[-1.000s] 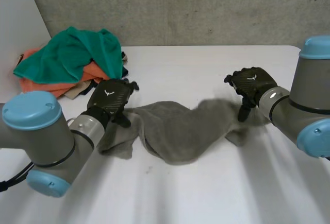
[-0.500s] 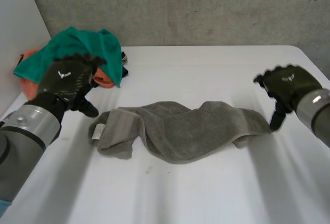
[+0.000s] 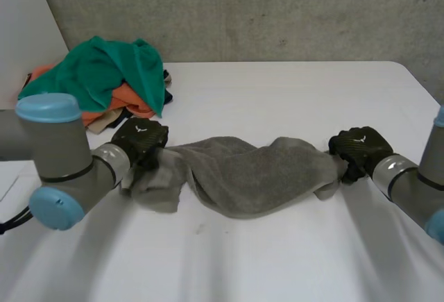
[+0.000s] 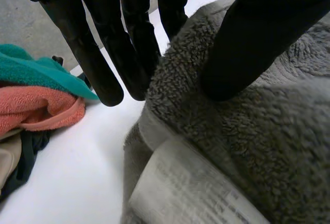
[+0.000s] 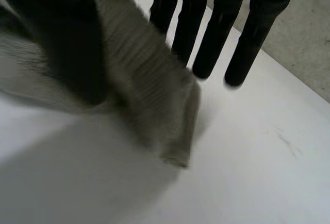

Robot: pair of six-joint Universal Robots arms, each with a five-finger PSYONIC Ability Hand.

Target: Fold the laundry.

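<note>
Two black hands sat at opposite ends of a grey towel [image 3: 243,173], which lay crumpled across the middle of the frame on the white table [image 3: 277,87].
The left hand [image 3: 141,139] was on the towel's left end, thumb [image 4: 252,44] pressed onto the cloth, straight fingers [image 4: 103,54] just off its edge, clasping nothing. The right hand [image 3: 357,148] straddled the right end with straight fingers [image 5: 216,33] reaching the table beyond it, not closed. A heap of green and orange laundry [image 3: 97,83] lay at upper left.
</note>
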